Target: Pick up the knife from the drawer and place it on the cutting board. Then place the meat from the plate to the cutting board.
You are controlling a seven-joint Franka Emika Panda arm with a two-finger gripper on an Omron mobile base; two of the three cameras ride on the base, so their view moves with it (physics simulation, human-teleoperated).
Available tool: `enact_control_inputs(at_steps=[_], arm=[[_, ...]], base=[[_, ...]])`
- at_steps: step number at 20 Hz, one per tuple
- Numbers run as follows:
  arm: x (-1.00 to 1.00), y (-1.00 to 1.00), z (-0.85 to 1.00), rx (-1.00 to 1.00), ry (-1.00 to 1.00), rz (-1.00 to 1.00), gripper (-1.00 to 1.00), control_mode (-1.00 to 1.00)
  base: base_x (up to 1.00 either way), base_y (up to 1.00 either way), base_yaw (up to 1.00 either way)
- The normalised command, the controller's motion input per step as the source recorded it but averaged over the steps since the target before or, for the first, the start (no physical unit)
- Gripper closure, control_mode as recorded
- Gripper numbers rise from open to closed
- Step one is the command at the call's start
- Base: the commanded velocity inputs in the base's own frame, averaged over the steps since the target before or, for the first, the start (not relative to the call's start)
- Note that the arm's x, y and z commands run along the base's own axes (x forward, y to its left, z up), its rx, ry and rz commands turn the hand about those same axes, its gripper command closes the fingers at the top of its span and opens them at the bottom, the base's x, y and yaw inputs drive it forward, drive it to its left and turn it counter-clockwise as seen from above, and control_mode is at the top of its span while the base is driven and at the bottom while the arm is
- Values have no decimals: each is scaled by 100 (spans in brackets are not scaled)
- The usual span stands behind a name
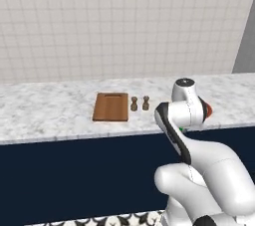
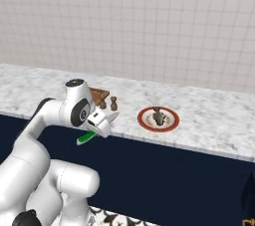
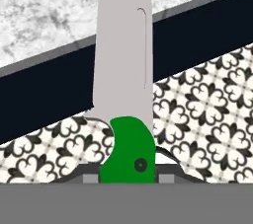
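My gripper (image 2: 97, 126) is shut on the knife, in front of the counter's edge and above its top. The green handle (image 3: 128, 149) sits between the finger tips, and the silver-grey blade (image 3: 123, 45) points toward the counter. In the right base view the green handle (image 2: 86, 138) sticks out down-left of the hand. The reddish-brown cutting board (image 1: 110, 106) lies bare on the counter, left of the hand. The grey-brown meat (image 2: 159, 116) lies on the red-rimmed white plate (image 2: 169, 125), right of the hand. A brass bit (image 2: 247, 222) shows low on the navy fronts; I cannot tell if it is the drawer.
Two small brown shakers (image 1: 134, 103) (image 1: 145, 102) stand just right of the board, between it and the plate. The marble counter (image 1: 45, 110) runs left to right under a tiled wall. Navy cabinet fronts (image 1: 74, 175) drop to a patterned floor (image 3: 207, 109).
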Motion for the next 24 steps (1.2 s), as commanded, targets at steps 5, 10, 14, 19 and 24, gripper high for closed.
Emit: enact_control_inputs(at_steps=[5,10,14,19,24], arm=[[0,0,0,0,0,0,100,100],[0,0,0,0,0,0,100,100],[0,0,0,0,0,0,100,100],[0,0,0,0,0,0,100,100],[14,8,15,1,0,1,100,-100]], base=[[61,-5,-4],[46,1,0],[51,36,0],[35,3,0],[20,0,0]])
